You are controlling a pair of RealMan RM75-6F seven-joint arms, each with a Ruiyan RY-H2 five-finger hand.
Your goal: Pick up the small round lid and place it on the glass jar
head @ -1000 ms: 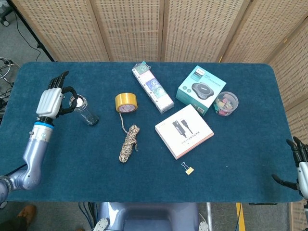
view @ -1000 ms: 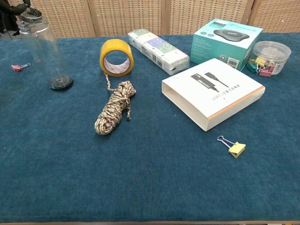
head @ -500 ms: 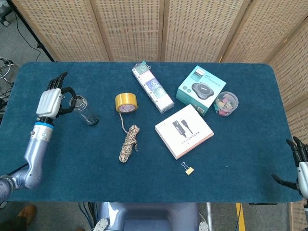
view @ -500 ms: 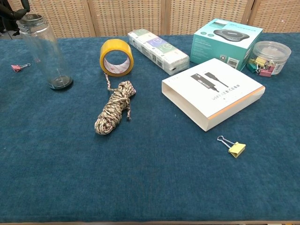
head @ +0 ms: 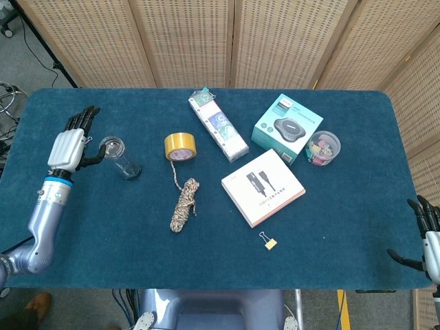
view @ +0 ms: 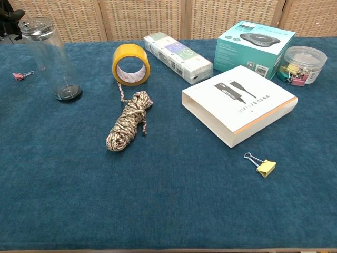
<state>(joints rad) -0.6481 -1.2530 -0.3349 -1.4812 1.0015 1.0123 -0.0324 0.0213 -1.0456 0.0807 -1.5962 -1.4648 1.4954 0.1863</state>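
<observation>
Looking down on a dark blue felt-covered bench [head: 206, 254], we see tan perforated folding screens [head: 227, 41] along its far side and grey floor beyond the left corner. Our left hand [head: 69, 144] hovers just beside the glass jar [head: 121, 158], fingers spread and thumb toward the jar, holding nothing. The jar stands upright near the left edge with a clear round lid [view: 37, 25] sitting on its mouth. Our right hand [head: 427, 237] hangs off the near right corner, fingers apart and empty. Across the felt lie a yellow tape roll [head: 179, 146], a coil of twine [head: 183, 205], a long patterned box [head: 218, 125], a teal box [head: 287, 128], a white flat box [head: 263, 187], a clear tub of clips [head: 323, 148], and a yellow binder clip [head: 269, 241]. The chest view adds a small pink clip [view: 22, 76] left of the jar.
</observation>
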